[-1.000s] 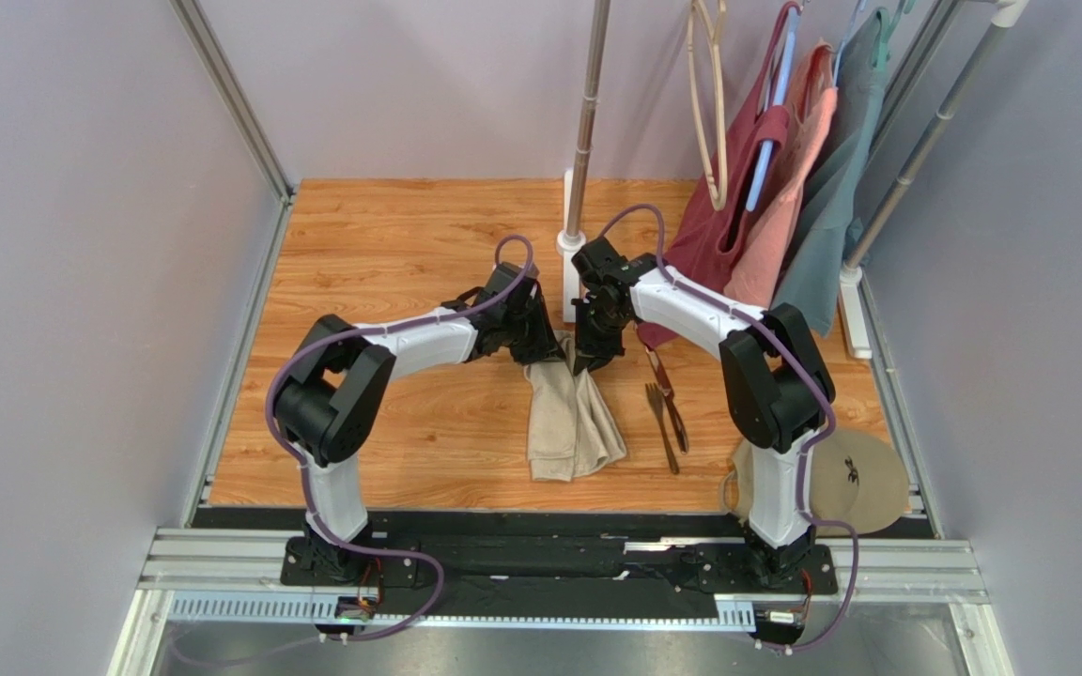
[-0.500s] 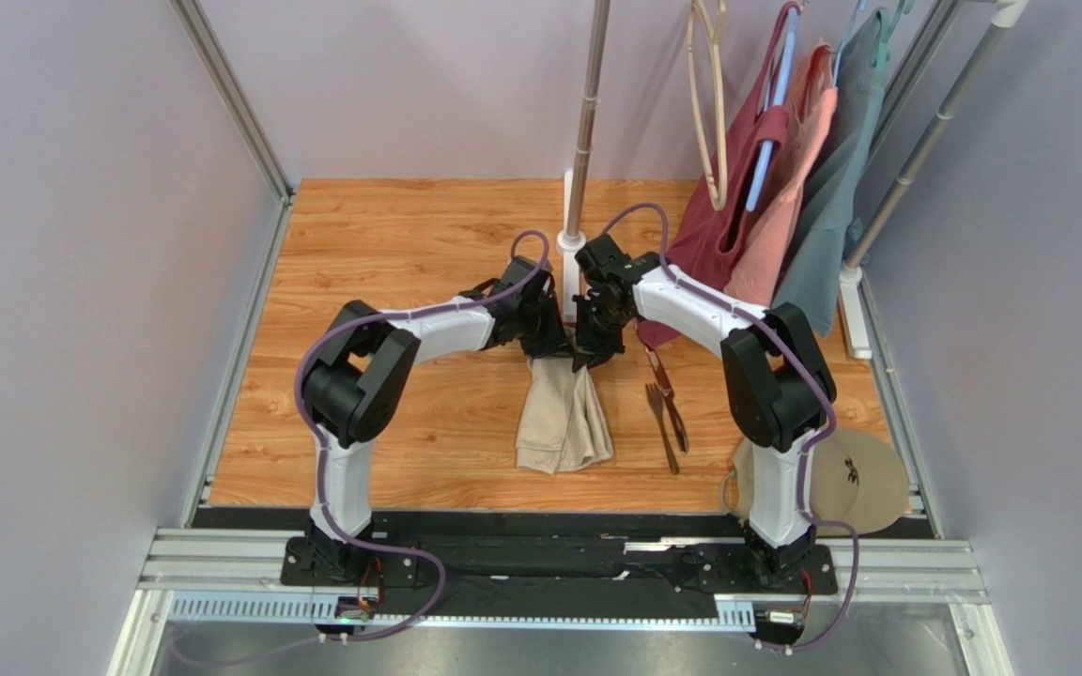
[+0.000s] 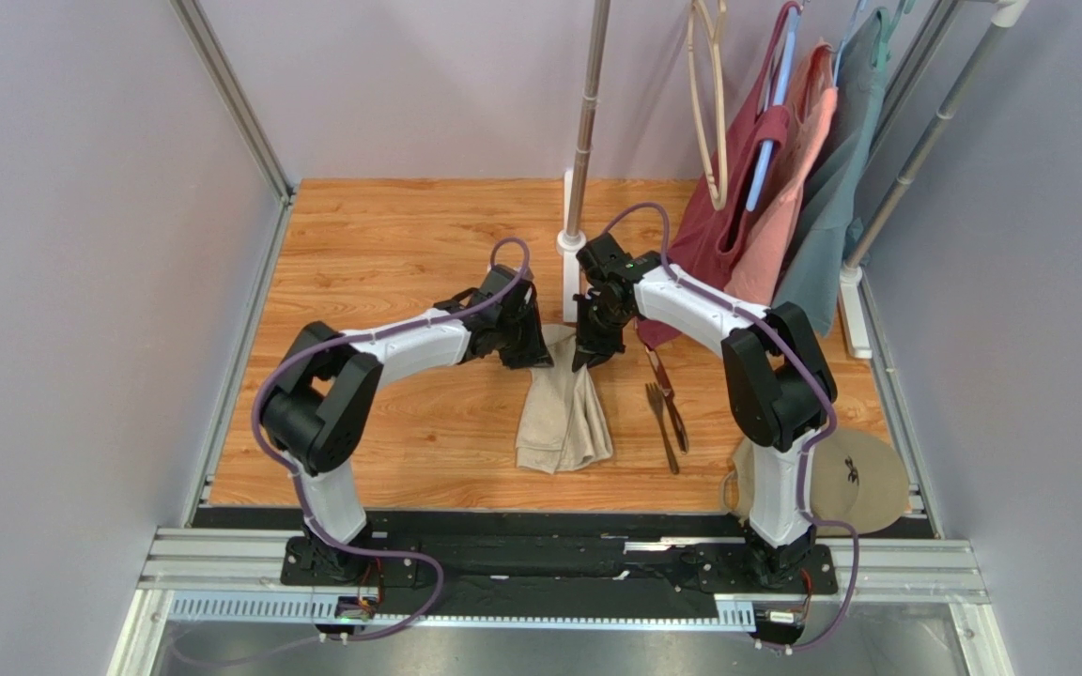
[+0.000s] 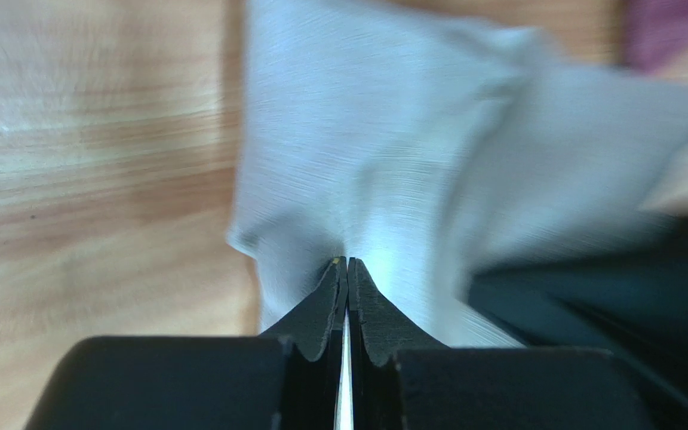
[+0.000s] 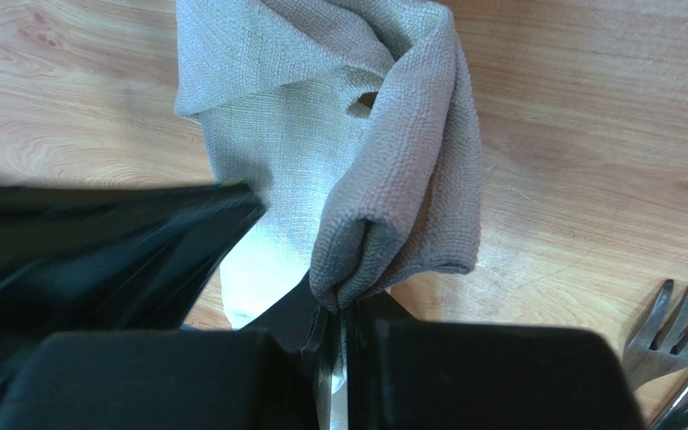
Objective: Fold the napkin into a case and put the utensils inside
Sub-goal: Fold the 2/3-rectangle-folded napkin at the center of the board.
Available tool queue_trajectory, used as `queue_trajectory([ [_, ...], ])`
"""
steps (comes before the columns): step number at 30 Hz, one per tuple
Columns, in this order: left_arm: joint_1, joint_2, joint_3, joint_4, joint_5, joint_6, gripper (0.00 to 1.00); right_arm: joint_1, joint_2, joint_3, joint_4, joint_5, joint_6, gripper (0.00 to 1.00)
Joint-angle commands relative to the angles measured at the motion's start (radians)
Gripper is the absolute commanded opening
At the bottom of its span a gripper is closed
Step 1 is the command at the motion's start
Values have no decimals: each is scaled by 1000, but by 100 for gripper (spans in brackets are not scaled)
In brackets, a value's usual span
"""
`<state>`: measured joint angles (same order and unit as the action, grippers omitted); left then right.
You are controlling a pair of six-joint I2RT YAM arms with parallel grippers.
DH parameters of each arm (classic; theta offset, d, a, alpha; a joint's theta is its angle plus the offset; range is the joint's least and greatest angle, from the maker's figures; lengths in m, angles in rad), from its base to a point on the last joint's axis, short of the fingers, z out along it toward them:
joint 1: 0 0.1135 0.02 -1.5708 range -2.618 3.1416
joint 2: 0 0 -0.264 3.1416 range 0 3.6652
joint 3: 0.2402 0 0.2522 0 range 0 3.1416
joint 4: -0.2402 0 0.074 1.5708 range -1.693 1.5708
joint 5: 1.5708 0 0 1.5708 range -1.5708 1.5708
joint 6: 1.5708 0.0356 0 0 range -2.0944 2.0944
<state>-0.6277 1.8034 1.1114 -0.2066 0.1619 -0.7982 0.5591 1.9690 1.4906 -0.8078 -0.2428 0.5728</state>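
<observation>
We hold the left gripper (image 4: 348,269) closed over the soft beige-tan cloth napkin (image 4: 365,161), its two fingers pressed together and no fabric between them. Close beside it, our right gripper (image 5: 334,313) is clamped on the same napkin, with a bunched fold of several layers pinched between its fingers. We judge that the right grip sits at the right side of the cloth so that the fold there rides lifted. The rest trails on the orange-brown wooden bench (image 3: 392,254) toward its near edge, roughly midway across. Holding it this way should let us drag or lay the cloth flat for the next fold. The napkin is crumpled, not yet a case. The slim dark brown metal utensils (image 3: 665,409) lie just to the right of it, apart from the cloth, side by side and handy to the right arm for loading afterward.
</observation>
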Motion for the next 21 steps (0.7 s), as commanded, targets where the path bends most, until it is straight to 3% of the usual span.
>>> queue_trajectory([
  [1, -3, 82, -25, 26, 15, -9, 5, -7, -9, 28, 12, -9, 58, 4],
  [6, -9, -27, -33, 39, -56, 53, 10, -5, 7, 45, -24, 46, 151, 4],
  [7, -9, -47, -60, 76, -52, 60, 18, -2, 7, 46, -27, 57, 165, 4],
  [13, -82, -260, -235, 275, -47, 92, 46, 2, 19, 40, -37, 89, 254, 3],
  [15, -112, -298, -242, 265, -67, 128, 49, 5, 30, 48, -53, 85, 265, 3],
  [16, -128, -305, -234, 242, -85, 129, 58, 8, 33, 57, -59, 86, 272, 3],
  [21, -276, -296, -190, 210, -272, 165, 60, 12, 11, 48, -71, 119, 352, 3],
])
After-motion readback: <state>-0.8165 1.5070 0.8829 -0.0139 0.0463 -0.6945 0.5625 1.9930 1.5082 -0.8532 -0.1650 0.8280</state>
